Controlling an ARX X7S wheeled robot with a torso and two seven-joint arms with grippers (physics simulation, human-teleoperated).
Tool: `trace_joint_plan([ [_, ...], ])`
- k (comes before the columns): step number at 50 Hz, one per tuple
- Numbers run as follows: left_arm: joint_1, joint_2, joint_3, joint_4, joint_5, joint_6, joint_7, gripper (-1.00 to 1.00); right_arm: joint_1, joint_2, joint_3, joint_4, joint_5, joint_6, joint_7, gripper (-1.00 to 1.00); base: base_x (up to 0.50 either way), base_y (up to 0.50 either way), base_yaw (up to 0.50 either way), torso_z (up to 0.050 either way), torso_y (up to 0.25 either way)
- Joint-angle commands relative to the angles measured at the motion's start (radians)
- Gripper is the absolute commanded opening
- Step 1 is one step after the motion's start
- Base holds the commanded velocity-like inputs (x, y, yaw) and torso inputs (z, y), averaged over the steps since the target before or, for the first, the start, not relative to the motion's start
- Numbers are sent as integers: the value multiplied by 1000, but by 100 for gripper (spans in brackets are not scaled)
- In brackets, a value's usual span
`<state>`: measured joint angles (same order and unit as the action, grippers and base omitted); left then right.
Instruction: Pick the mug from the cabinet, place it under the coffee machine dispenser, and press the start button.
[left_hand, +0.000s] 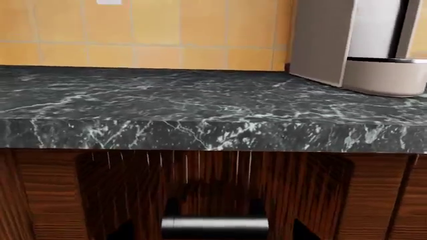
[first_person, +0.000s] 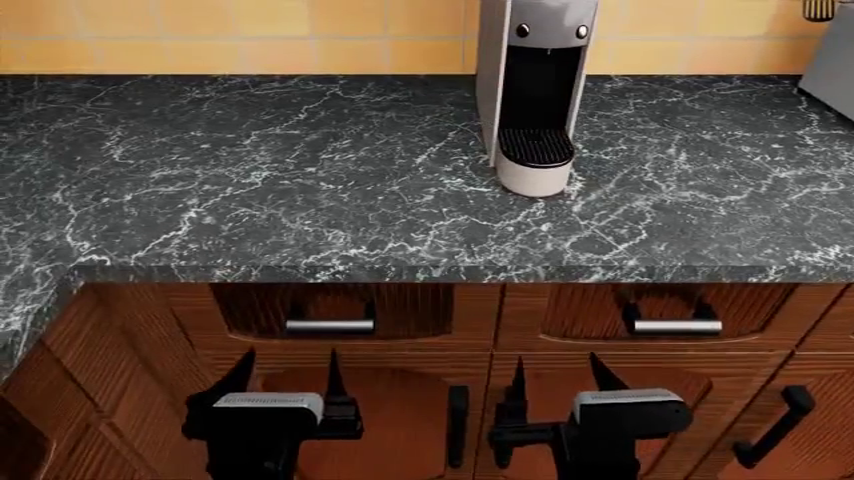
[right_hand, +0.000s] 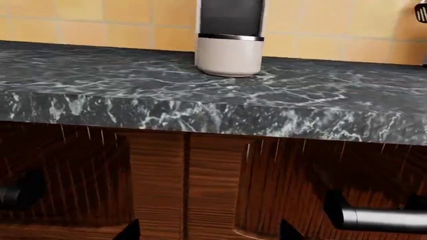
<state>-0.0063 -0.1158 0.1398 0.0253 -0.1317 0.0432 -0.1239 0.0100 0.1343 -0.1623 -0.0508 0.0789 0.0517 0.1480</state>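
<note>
The dark marble counter (first_person: 267, 170) carries a grey object at its far right edge and the coffee machine dispenser (first_person: 534, 90), set back near the wall with its drip tray (first_person: 535, 150) bare. Below, the wooden cabinet doors (first_person: 387, 410) are closed, so the mug is likely inside, unseen. The left pincer (first_person: 286, 385) and right pincer (first_person: 561, 385) hang spread and empty before them, apparently ready to open one.

Counter (first_person: 267, 170): black-green marble, white veining throughout. Wall tiles (first_person: 240, 30) behind the counter: warm yellow-orange, pale grout lines. Coffee machine (first_person: 534, 90) on the counter: off-white body, grey front, dark recess, black perforated drip tray (first_person: 535, 148). Cabinets (first_person: 400, 400) below the counter: reddish-brown wood, vertical grain; drawer handles (first_person: 330, 325) silver, door handles (first_person: 458, 425) black. Grippers (first_person: 287, 395): black fingers, grey plates.
</note>
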Motion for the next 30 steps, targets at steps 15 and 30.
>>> trace_joint_plan([
  [15, -1595, 39, 98, -1334, 149, -38, -150, 100, 2311, 122, -150, 690, 66, 662, -360, 100, 0, 0, 0, 0, 0],
  [30, -1586, 38, 126, -1334, 139, -56, -138, 100, 2344, 114, -28, 1183, 29, 653, -252, 100, 0, 0, 0, 0, 0],
])
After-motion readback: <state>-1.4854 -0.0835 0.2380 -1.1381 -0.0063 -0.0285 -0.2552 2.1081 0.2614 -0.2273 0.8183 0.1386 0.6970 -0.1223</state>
